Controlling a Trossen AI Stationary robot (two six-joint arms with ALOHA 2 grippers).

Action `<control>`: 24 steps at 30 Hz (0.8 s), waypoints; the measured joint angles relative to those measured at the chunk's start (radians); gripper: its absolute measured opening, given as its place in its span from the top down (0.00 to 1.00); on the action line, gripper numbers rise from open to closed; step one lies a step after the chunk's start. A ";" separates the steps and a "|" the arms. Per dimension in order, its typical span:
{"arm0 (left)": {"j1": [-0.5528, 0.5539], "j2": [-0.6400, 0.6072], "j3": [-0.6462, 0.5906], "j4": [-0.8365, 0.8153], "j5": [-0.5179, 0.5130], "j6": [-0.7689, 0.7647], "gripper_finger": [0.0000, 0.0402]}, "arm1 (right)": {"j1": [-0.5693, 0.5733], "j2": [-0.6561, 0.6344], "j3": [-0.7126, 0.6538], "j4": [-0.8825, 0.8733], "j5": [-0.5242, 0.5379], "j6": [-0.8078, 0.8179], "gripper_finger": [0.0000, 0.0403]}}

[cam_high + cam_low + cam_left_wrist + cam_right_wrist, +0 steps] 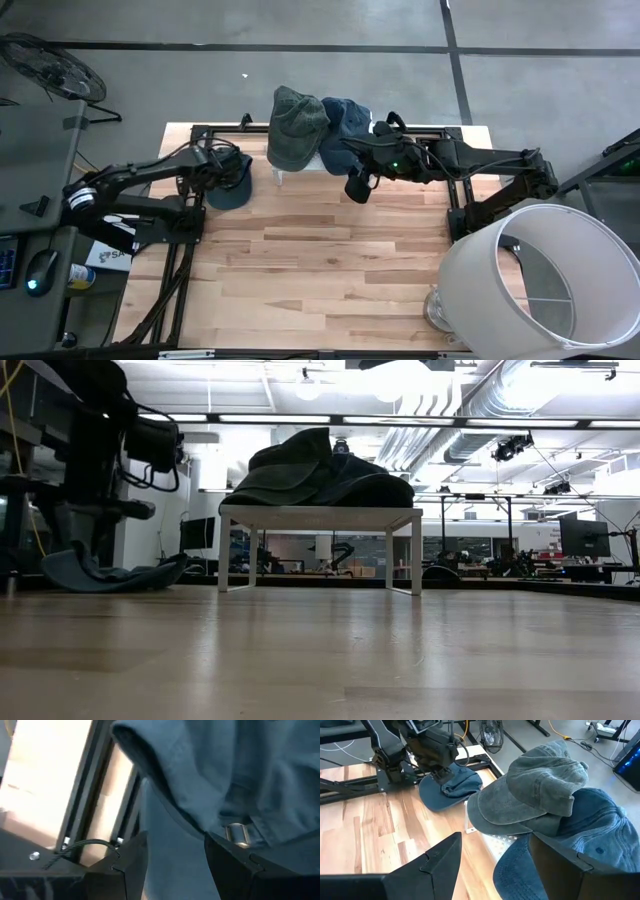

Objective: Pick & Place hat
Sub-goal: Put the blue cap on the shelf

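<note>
Now left gripper [232,172] jaws part-open over blue hat [229,188] left of stand [281,174]; right gripper [357,187] jaws part-open, empty. Next: close, lift hat onto stand.

Left end effector [232,168] hides part of the blue hat [228,190]; lampshade [540,275] cut off.

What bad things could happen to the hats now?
1. The green hat and blue hat overlap on the small white stand, with their brims hanging over its edge. Pulling one might drag the other off.
2. The left gripper is right over the dark blue hat on the table, beside the black frame. It could snag the frame.
</note>
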 joint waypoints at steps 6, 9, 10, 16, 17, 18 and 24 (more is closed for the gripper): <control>0.104 0.030 0.000 -0.025 0.009 0.009 0.54 | 0.000 0.000 0.000 0.000 -0.005 -0.008 0.43; 0.134 0.030 0.000 -0.009 0.038 0.050 0.54 | 0.000 0.000 0.000 -0.006 -0.006 -0.012 0.43; 0.140 0.030 0.000 0.001 0.047 0.073 0.54 | 0.000 0.000 0.000 -0.009 -0.006 -0.016 0.44; 0.181 0.030 0.000 0.017 0.081 0.136 0.54 | 0.000 0.000 0.000 -0.023 -0.005 -0.030 0.43; 0.189 0.030 0.000 0.016 0.086 0.144 0.54 | 0.000 0.000 0.000 -0.024 -0.005 -0.032 0.43; 0.198 0.030 0.000 0.015 0.089 0.153 0.54 | 0.000 0.000 0.000 -0.024 -0.005 -0.033 0.44; 0.232 0.030 0.000 0.019 0.138 0.216 0.54 | 0.000 0.000 0.000 -0.024 -0.006 -0.034 0.43</control>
